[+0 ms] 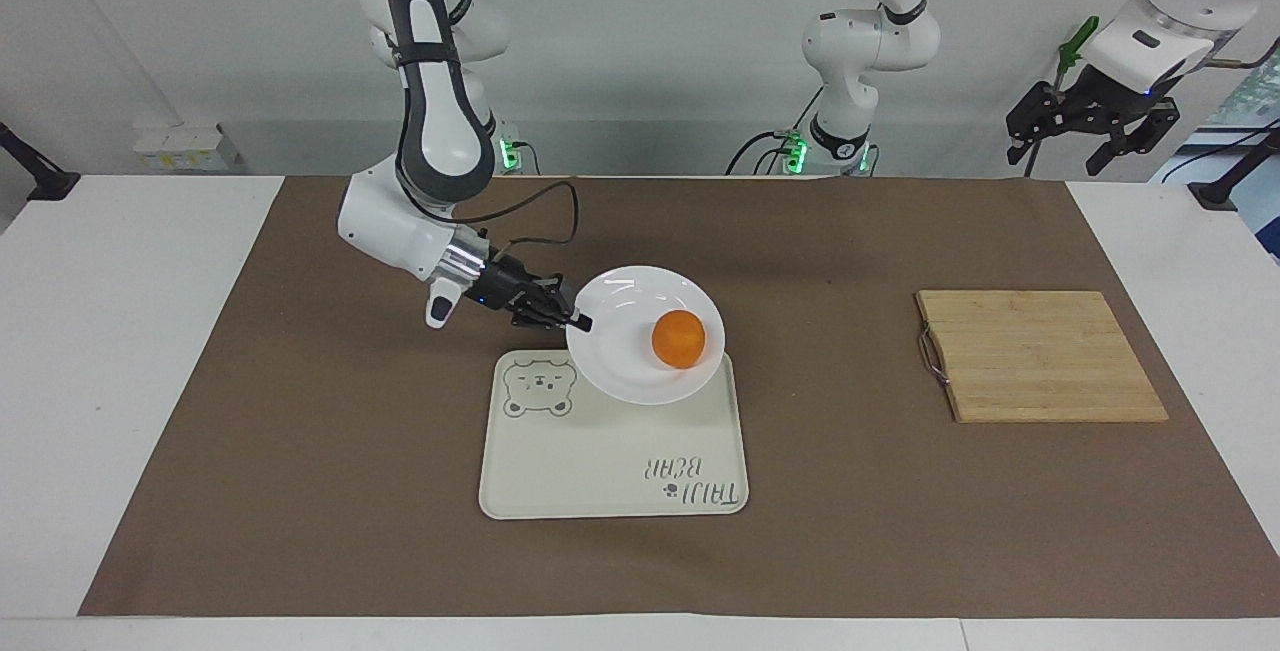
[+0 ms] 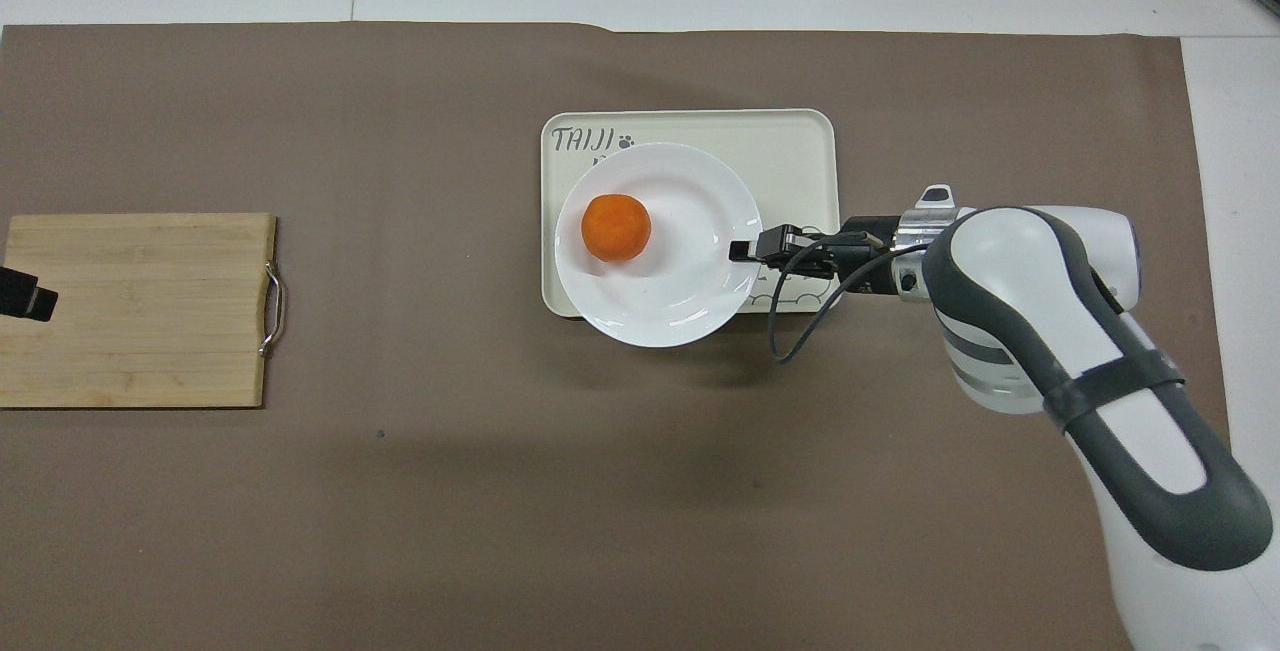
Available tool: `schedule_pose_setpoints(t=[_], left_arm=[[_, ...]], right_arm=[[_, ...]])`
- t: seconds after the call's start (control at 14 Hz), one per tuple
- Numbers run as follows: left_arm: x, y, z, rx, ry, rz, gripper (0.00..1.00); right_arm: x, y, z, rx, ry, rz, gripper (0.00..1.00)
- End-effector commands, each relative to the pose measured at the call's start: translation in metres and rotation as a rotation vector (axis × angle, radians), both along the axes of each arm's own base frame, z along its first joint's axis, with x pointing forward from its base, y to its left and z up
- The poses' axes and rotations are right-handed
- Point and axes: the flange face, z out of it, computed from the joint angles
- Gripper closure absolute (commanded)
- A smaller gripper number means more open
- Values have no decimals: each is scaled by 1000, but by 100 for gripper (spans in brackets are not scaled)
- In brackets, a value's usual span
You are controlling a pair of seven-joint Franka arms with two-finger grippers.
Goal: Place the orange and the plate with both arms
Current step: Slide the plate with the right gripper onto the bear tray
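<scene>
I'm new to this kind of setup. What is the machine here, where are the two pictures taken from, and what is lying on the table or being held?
These are two white robot arms at one table, each ending in a black two-finger gripper. One picture faces the robots from across the table; the other looks down from above their own end.

The right gripper is shut on the rim of a white plate and holds it up over a cream tray with a bear drawing. An orange sits on the plate.

The left gripper waits open, raised over its end of the table, near a wooden cutting board. Tray and board lie on a brown mat.
</scene>
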Motion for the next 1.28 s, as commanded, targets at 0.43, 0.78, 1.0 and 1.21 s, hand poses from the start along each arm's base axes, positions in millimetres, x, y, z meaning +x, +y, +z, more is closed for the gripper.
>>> schedule_pose_setpoints(t=[0.43, 0.78, 1.0, 1.21], left_arm=[[-6, 2, 4, -7, 0, 8, 0], [-6, 2, 4, -7, 0, 8, 0], [-6, 2, 4, -7, 0, 8, 0], [-6, 2, 4, -7, -1, 8, 0]], right_arm=[[73, -26, -43, -6, 8, -58, 100], [72, -11, -52, -24, 7, -52, 100], [68, -12, -58, -48, 3, -26, 100], [63, -14, -68, -63, -6, 4, 100]])
